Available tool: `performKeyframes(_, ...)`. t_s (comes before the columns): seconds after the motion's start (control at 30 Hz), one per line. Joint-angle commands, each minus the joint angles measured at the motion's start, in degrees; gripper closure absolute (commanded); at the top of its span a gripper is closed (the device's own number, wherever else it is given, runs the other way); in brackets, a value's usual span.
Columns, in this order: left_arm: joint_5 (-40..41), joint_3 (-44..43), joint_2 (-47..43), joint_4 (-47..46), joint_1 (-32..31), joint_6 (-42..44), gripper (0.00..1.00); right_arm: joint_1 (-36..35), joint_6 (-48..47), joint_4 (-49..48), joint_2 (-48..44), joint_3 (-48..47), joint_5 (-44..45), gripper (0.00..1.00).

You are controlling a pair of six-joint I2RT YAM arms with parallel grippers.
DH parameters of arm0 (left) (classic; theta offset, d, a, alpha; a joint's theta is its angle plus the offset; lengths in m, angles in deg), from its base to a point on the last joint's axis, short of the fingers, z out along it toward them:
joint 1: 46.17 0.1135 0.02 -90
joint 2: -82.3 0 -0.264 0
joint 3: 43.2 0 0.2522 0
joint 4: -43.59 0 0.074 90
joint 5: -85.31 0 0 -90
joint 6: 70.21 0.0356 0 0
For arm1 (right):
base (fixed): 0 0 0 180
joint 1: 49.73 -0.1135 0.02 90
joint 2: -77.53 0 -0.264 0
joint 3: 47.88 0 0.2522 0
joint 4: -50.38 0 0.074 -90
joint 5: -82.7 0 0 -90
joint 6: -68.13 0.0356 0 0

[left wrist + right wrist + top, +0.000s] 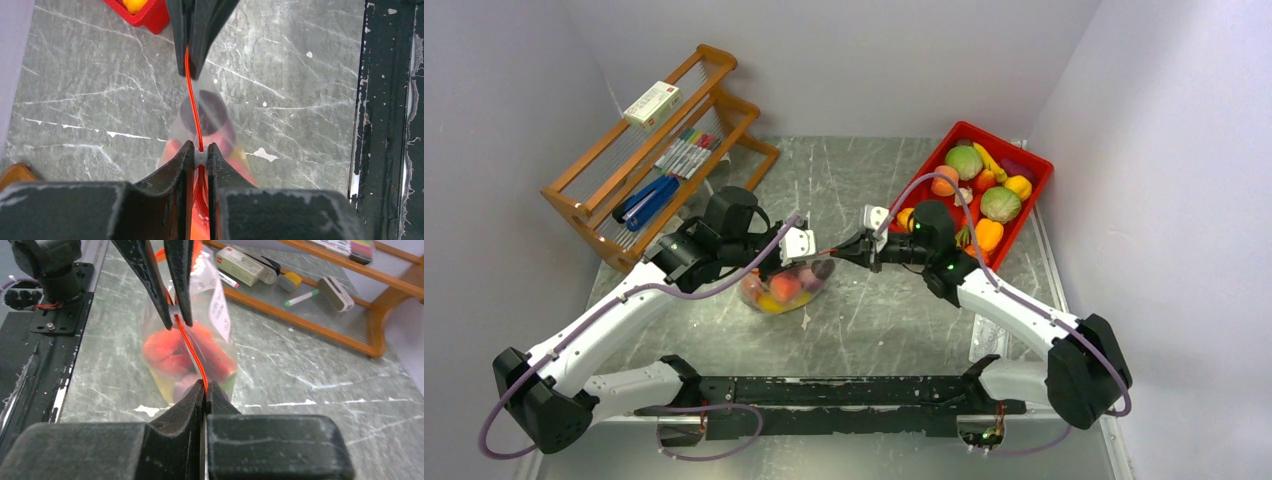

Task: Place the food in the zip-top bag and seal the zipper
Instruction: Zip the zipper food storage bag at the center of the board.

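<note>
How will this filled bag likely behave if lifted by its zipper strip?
Probably floppy: the bag is thin, crinkled film and should sag. Likely bottom-heavy, since the toy food bunches low. The zipper is a thin strip, so it may slip.

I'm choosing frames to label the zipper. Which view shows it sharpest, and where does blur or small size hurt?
Left wrist: the zipper is a crisp orange line, while the food beneath it is blurred. Right wrist: the zipper is sharp here too, with the food soft through the crinkled zip-top bag. Top external: evenly lit, but the bag is small and the zipper is barely a thread.
</note>
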Motion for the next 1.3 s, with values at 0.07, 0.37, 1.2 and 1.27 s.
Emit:
performKeyframes(0.07, 1.9, -0.9, -0.9, 3.7, 0.1, -0.3, 0.93, 6.0, 1.4, -2.1, -4.0, 2.4, -0.9, 1.00)
performKeyframes(0.37, 3.0, -1.7, -1.2, 4.8, 0.1, -0.8, 0.93, 8.8, 2.4, -2.7, -5.3, 3.5, -0.9, 1.00)
performKeyframes(1.2, 9.9, -3.7, -4.3, 12.7, 0.5, -2.5, 0.93, 17.4, 7.7, -6.6, -8.6, 7.3, 5.4, 1.00)
performKeyframes(1.27, 10.3, -4.0, -4.7, 13.0, 0.5, -2.6, 0.93, 18.2, 8.6, -7.6, -8.7, 7.8, 4.8, 1.00)
